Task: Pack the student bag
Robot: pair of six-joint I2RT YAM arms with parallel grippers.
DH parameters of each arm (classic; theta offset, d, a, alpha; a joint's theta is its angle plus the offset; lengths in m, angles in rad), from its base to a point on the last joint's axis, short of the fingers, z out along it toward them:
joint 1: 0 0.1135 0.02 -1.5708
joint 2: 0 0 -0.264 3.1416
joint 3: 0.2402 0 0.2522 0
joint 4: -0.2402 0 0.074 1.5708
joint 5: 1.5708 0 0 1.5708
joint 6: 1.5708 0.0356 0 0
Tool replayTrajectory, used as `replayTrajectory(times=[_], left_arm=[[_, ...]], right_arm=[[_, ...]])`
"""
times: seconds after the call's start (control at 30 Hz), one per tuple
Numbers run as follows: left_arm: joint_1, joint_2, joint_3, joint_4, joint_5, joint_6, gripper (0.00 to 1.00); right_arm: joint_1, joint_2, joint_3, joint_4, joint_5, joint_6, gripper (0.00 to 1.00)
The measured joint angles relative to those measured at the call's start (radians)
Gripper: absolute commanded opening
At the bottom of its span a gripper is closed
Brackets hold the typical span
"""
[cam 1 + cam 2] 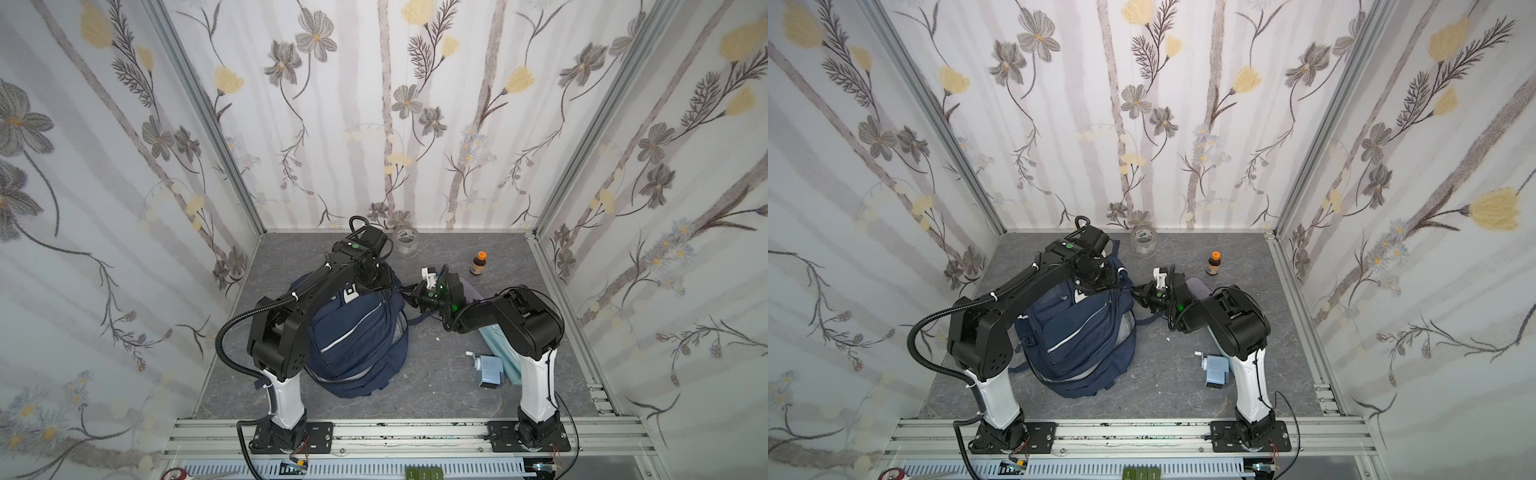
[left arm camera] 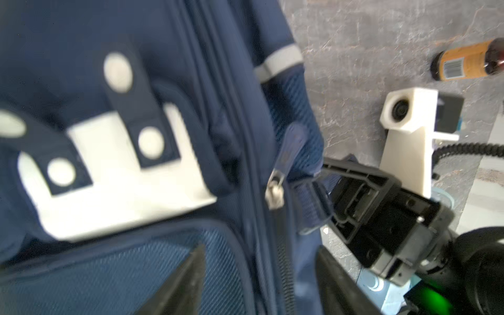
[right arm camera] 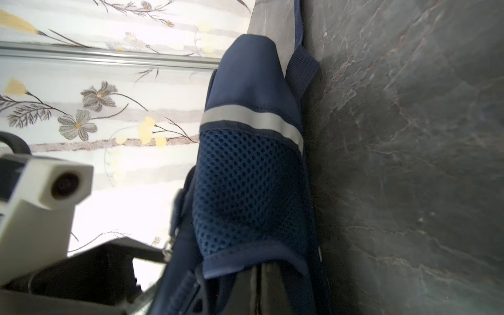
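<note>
The jaws of the left gripper [image 2: 260,248] are standing wide apart and holding nothing. Its two black fingers [image 2: 185,283] are hanging over the front of the backpack [image 1: 357,332], one on each side of a zip line, and the zip pull [image 2: 289,147] is lying just beyond the fingertips. The jaws of the right gripper [image 3: 257,289] are clenching on the backpack, pinching the hem at its side, where the mesh pocket [image 3: 245,191] is sitting under a grey stripe [image 3: 253,120].

Nearest the camera in both top views, red-handled scissors [image 1: 176,473] are lying below the front rail. On the grey table [image 1: 436,390], a small light blue box [image 1: 488,370] with a white knob is sitting just beside the right arm's base. Next to it, a teal flat item [image 1: 496,345] is running under that arm.

The backpack is lying left of the table's middle, between the two arms, front side up. Its bottom is pointing toward the back wall, partly covered by the left arm, and the right gripper is reaching across to its right edge. Farther back, a brown bottle [image 1: 478,264] with an orange cap is standing upright, well apart from the backpack. Farthest, a clear roll of tape [image 1: 405,241] is resting near the back wall.
</note>
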Motion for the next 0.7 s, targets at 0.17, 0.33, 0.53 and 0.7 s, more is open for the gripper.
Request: replayTrajectory(times=[0.17,0.33,0.53,0.7], left_arm=[[0.001,0.131,0.205,-0.041,0.008,0.043,0.82],[-0.009,0.251,0.275,-0.08,0.017,0.026,0.79],[-0.021,0.302,0.278,-0.084,0.009,-0.012,0.65],[-0.017,0.318,0.277,-0.082,-0.003,-0.048,0.36]], right_arm=[[0.0,-0.068,0.029,-0.18,0.012,-0.145,0.0],[0.003,-0.127,0.024,-0.28,0.039,-0.271,0.0],[0.018,-0.159,0.034,-0.362,0.078,-0.404,0.0],[0.035,-0.179,0.027,-0.389,0.113,-0.473,0.0]])
